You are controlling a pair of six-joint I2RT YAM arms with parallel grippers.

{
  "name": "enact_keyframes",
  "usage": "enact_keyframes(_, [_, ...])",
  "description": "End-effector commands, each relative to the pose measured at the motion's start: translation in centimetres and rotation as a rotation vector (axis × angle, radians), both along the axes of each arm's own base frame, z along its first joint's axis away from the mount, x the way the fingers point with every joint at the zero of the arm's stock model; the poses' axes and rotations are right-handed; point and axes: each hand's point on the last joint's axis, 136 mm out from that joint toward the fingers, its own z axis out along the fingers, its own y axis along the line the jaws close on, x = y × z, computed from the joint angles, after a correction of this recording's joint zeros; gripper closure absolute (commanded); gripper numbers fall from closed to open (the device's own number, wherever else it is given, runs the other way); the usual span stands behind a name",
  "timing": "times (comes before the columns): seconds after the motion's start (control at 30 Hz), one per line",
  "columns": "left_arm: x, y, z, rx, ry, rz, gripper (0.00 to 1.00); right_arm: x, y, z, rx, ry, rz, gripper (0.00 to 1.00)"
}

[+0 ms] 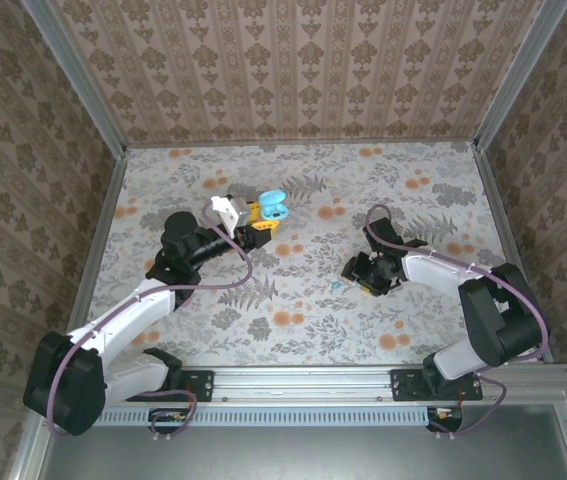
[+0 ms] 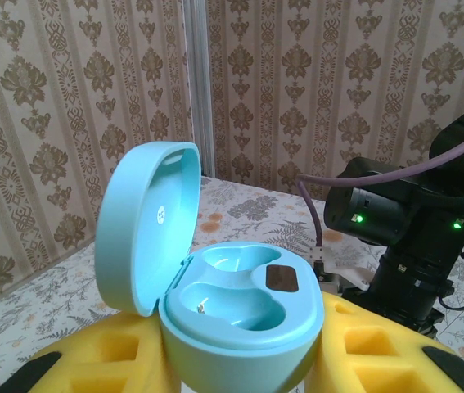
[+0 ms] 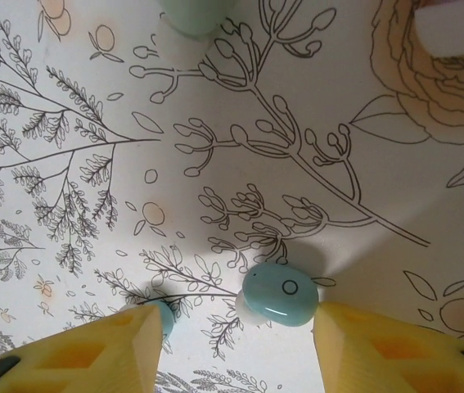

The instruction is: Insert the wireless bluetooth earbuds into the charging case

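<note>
Open cyan case (image 2: 244,327) in left jaws; cyan earbud (image 3: 281,293) between right jaws.

Charging case (image 2: 240,319) in left pincer (image 2: 238,364), earbud (image 3: 281,293) on table (image 3: 313,123) between right pincer (image 3: 236,327) tips

Glossy plastic earbud (image 3: 281,293) between the right end effector's (image 3: 237,323) matt yellow fingers (image 3: 92,352); the charging case (image 2: 240,315) is smooth, satin plastic; matt printed bench (image 3: 92,123) below.
</note>
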Motion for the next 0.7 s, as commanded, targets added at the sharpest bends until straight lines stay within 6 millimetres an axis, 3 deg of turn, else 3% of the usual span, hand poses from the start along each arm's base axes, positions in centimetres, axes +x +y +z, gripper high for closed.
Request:
enact_keyframes(0.0, [0.2,0.2,0.9,-0.001,-0.033,0.008,0.77,0.2,-0.4,-0.7,-0.031,0.003,-0.021,0.46])
enact_keyframes(0.67, [0.0,0.5,1.2,0.007,-0.038,0.020,0.77,1.9,-0.5,-0.3,-0.128,-0.026,0.052,0.53])
